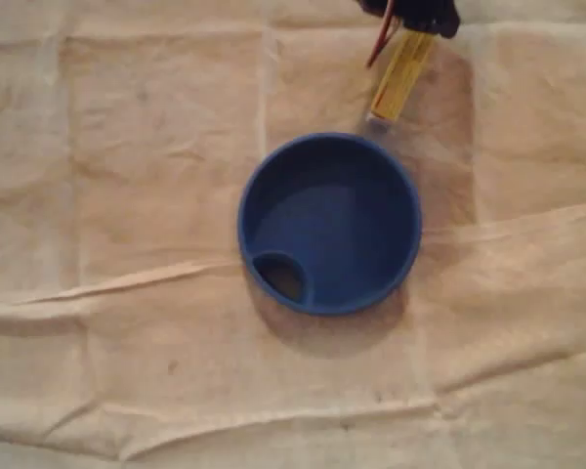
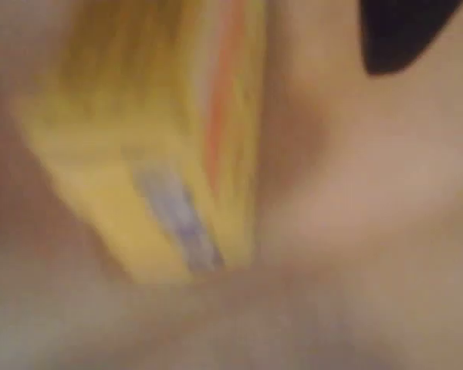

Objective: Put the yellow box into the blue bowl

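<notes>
A pale beige cloth point(image 1: 127, 147) covers the whole worktop. It is creased into a grid of fold lines, and in the overhead view long raised wrinkles run across its lower half. A round, deep blue plastic bowl point(image 1: 249, 195) sits upright on the cloth near the middle. Just beyond its upper-right rim slants a long yellow cardboard box point(image 1: 400, 73); whether its lower end touches the cloth cannot be told.
</notes>
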You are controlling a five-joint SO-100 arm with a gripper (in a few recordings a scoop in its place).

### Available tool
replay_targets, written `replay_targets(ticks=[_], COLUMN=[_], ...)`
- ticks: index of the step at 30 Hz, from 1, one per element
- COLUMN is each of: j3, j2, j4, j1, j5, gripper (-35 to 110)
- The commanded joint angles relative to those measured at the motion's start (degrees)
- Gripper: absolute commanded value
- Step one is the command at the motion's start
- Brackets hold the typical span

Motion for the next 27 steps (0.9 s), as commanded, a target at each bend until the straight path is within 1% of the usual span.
replay_targets(ticks=[1,5,10,15,19,27], j3=[-1.67,-1.76,-1.49,-0.62,-0.62,-0.62], j2=[-0.44,-0.44,-1.23,-1.32,-1.41,-1.41], j4=[-0.26,-1.32,-6.06,-6.94,-6.86,-7.47], j1=[0.09,0.09,0.09,-0.18,-2.46,-7.21], j5=[-0.18,-0.18,-0.18,-0.18,0.00,6.94], gripper=[28,28,28,28,28,28])
